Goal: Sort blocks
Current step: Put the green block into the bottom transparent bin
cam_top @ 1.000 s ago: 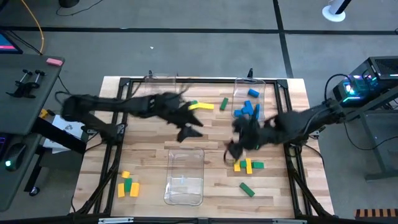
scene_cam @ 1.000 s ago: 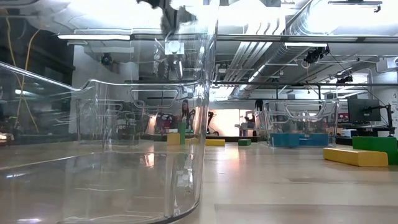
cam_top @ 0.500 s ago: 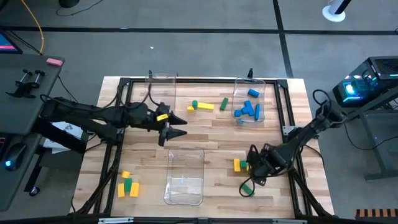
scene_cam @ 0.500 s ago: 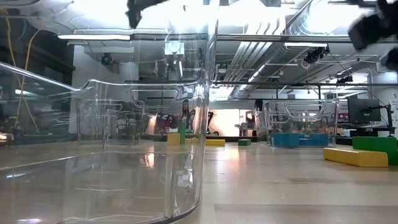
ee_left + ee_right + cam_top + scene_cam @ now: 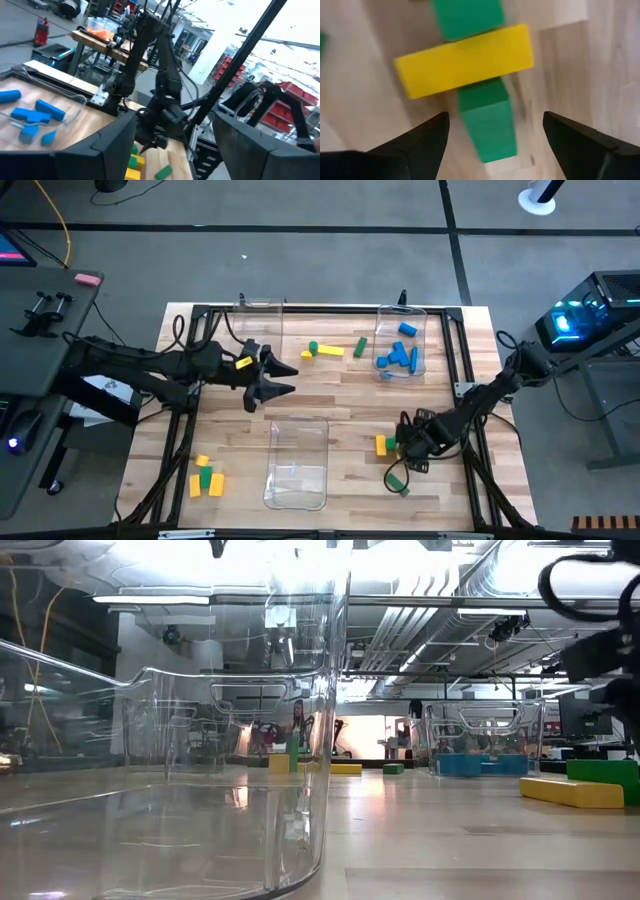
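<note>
High view, table: a wooden table [image 5: 340, 395] carries three clear bins and scattered blocks.
Right gripper: the right gripper [image 5: 408, 448] hangs low over the near-right block cluster, fingers spread wide and empty.
Right wrist view, target: between its fingers lie a yellow bar [image 5: 465, 60] set crosswise over a green bar [image 5: 487, 122]; whether the two touch or merely overlap in the view cannot be told.
Left gripper: the left gripper [image 5: 272, 380] sits left of centre, beside the far-left bin [image 5: 255, 330], fingers apart, gripping nothing.
Blue blocks: blue blocks [image 5: 398, 356] lie inside the far-right bin [image 5: 402, 312].
Loose blocks, far side: two yellow blocks [image 5: 326, 351] and two green ones [image 5: 360, 346] lie between the two far bins.
Loose blocks, near left: yellow and green blocks [image 5: 207, 478] cluster by the near-left corner.
Centre bin: the near centre bin [image 5: 298, 465] is apparently empty.
Lone block: a green block [image 5: 399, 484] lies near the right gripper.
</note>
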